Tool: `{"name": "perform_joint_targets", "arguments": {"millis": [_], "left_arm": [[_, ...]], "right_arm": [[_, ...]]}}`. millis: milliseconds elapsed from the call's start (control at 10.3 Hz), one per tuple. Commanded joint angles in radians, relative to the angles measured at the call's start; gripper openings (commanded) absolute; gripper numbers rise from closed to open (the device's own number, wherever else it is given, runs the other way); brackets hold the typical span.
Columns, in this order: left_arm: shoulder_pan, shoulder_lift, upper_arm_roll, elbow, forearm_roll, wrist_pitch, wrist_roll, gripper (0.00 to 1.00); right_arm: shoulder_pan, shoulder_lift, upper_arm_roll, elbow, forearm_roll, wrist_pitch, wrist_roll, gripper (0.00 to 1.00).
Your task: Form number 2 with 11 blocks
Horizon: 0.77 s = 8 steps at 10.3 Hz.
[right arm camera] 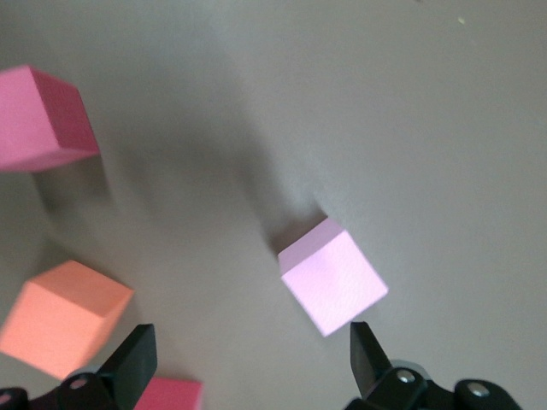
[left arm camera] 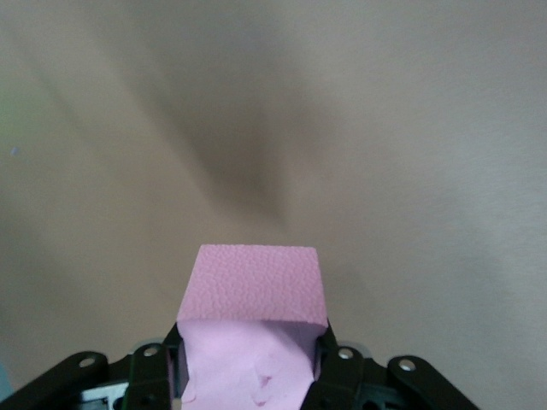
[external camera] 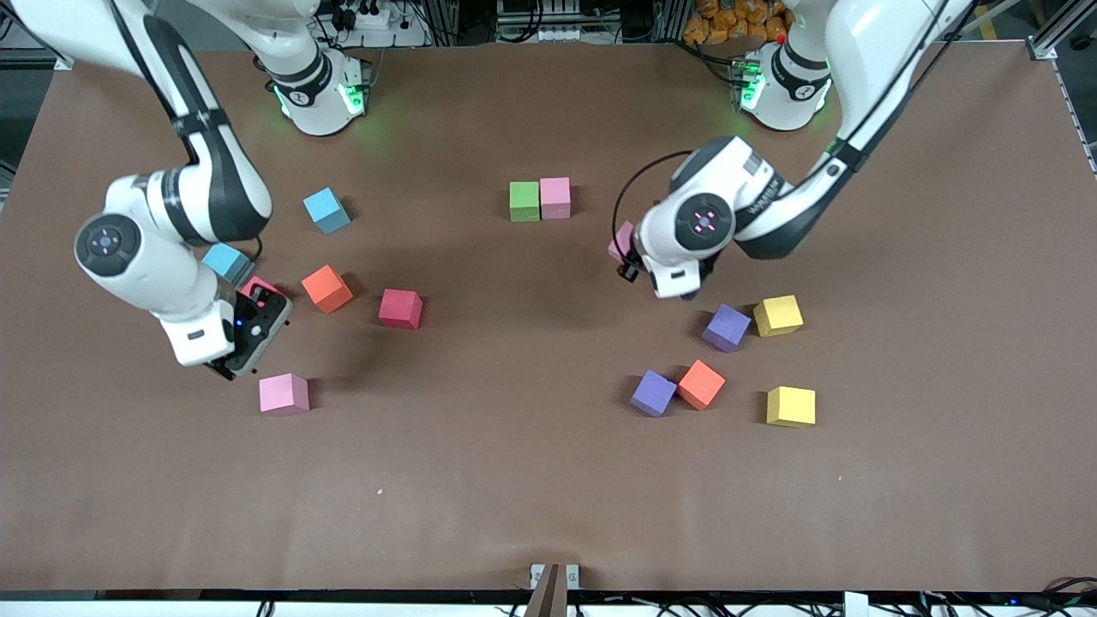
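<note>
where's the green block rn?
Front view: green block sits mid-table toward the bases, touching a pink block on its left-arm side.

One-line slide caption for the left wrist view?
Left gripper shut on a pink block, held above the bare brown table.

Both arms glossy white shells, black joint bands. Bases glow green. Round dark wrist caps with pink dot markings. Thin black cable loops off left arm wrist. Gripper fingers black, silver screws.
</note>
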Motion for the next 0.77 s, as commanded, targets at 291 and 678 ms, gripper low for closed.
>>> {"name": "perform_joint_targets", "arguments": {"millis": [291, 678], "left_arm": [[0.008, -0.160, -0.058, -0.260, -0.028, 0.227, -0.383, 0.31], [0.006, -0.226, -0.081, -0.435, -0.023, 0.455, -0.568, 0.28]], "right_arm": [[-0.032, 0.138, 0.013, 0.034, -0.038, 0.155, -0.450, 1.00], [-0.045, 0.212, 0.012, 0.093, -0.179, 0.155, -0.456, 1.00]]}}
